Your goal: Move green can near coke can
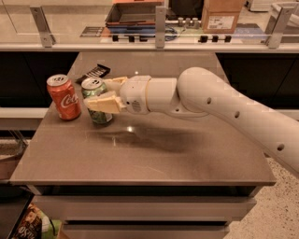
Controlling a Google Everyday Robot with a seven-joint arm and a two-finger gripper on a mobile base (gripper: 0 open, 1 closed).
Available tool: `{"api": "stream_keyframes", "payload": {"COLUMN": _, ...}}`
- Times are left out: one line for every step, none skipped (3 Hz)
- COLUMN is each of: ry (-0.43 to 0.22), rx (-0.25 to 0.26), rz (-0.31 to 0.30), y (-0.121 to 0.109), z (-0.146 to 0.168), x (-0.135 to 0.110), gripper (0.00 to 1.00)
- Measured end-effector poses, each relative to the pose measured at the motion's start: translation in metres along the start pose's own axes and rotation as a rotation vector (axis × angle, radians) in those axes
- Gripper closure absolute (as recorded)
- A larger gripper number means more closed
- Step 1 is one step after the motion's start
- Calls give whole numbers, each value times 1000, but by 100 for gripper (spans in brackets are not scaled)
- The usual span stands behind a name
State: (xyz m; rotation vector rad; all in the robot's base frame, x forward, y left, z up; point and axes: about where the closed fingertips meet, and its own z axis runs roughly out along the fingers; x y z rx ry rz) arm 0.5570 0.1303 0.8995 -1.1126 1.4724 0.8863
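Grey-brown table [140, 163] is filling most of the view, its front edge lying nearest the camera with pale drawer fronts showing beneath it. At the lower left, below the table, a colourful printed packet [29, 225] is showing; its contents cannot be made out.

Across the tabletop, the white robot arm [224, 105] is reaching in from the right and extending leftward, casting a shadow on the surface under it. At its end, the gripper [96, 92] is sitting at the left-centre of the table, low over the surface. Its cream fingers [103, 102] are opening around the green can [100, 115], one crossing the near side of the can and the other lying along the far side, so the can is between them. The green can is standing with its base on the table and leaning slightly.

Just beside it, to the left, the coke can [64, 97] is standing upright on the table. The two cans are sitting close together with a narrow gap between them.

Behind the cans, a flat black object [93, 72] is lying on the table.

Farther back, a long counter [140, 46] is running across the room, carrying metal posts [160, 25]. Beyond it, a dark tray [133, 14] and a cardboard box [219, 16] are resting.
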Motion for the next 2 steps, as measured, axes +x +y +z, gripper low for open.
{"api": "stream_keyframes", "payload": {"ry": 0, "rx": -3, "rz": -1, "y": 1, "z": 1, "x": -1, "gripper": 0}}
{"api": "stream_keyframes", "payload": {"ry": 0, "rx": -3, "rz": -1, "y": 2, "z": 1, "x": -1, "gripper": 0}}
